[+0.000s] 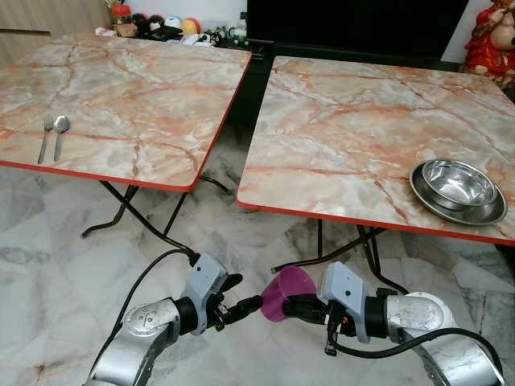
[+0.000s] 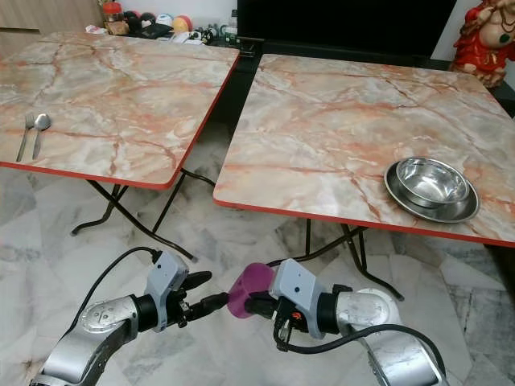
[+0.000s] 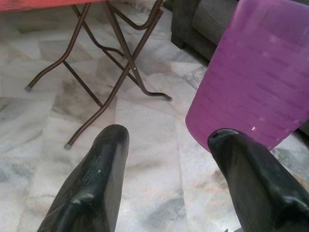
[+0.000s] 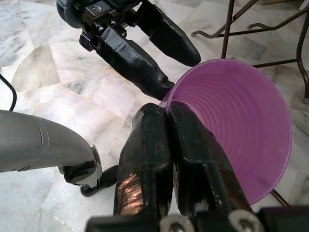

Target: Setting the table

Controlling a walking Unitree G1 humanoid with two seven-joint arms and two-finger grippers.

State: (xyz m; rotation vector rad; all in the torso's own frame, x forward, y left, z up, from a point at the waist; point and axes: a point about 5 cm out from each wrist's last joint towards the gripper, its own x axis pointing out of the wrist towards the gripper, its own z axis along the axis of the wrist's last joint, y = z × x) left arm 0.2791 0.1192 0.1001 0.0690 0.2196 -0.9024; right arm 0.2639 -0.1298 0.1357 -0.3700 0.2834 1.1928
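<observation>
My right gripper (image 1: 294,305) is shut on the rim of a purple plastic cup (image 1: 285,291), one finger inside and one outside, held at about table-top height in front of the tables. In the right wrist view the cup (image 4: 241,121) opens towards the camera. My left gripper (image 1: 242,294) is open just left of the cup, and its lower fingertip (image 4: 145,77) touches the cup's outer wall. On the right table (image 1: 338,137) a steel bowl (image 1: 459,182) sits in a steel plate (image 1: 483,215). A spoon (image 1: 61,125) and a fork (image 1: 44,133) lie on the left table (image 1: 137,96).
A narrow gap separates the two marble-topped folding tables; their dark metal legs (image 1: 129,211) splay over the marble floor (image 1: 48,241). Behind them stand a black cabinet (image 1: 354,24), a red figurine (image 1: 492,36) and small clutter (image 1: 161,26).
</observation>
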